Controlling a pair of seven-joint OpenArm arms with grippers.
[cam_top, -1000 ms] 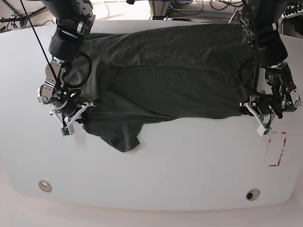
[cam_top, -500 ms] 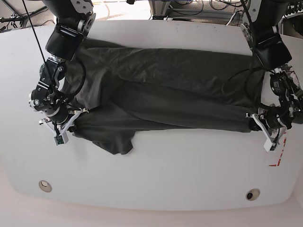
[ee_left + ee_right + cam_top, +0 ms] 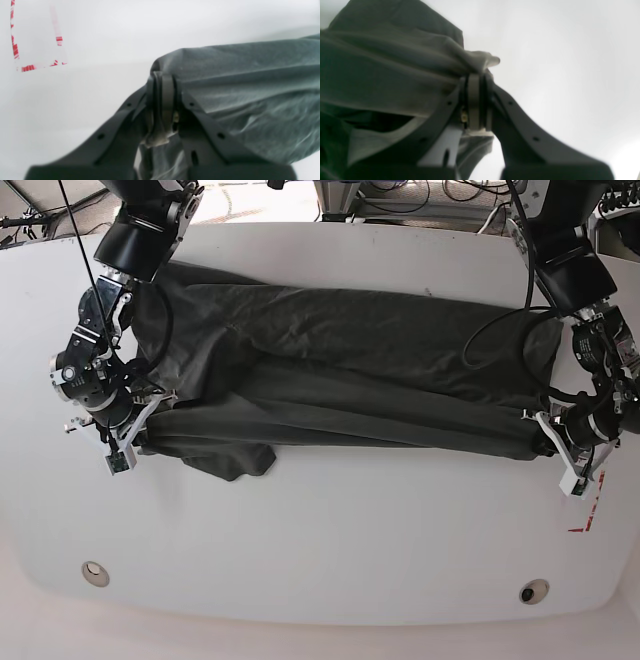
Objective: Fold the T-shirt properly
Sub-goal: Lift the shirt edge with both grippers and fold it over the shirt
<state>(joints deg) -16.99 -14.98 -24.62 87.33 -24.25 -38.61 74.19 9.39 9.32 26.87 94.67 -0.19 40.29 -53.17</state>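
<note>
1. Lying stretched across the white table (image 3: pixel 320 550) as a long dark band: T-shirt (image 3: pixel 350 370), pulled between both grippers, one loose flap sagging toward the near edge at the base view's left.
2. Gripping one end of the fabric at the base view's right: left gripper (image 3: pixel 548 442), jaws pressed together on a bunched fold, cloth trailing away from the pads in the left wrist view (image 3: pixel 162 100).
3. Pinching the opposite end at the base view's left: right gripper (image 3: pixel 140 430), jaws closed tight on gathered cloth (image 3: pixel 476 100).
4. Showing just beside the left gripper: red tape marks (image 3: pixel 590 515) on the table.
</note>
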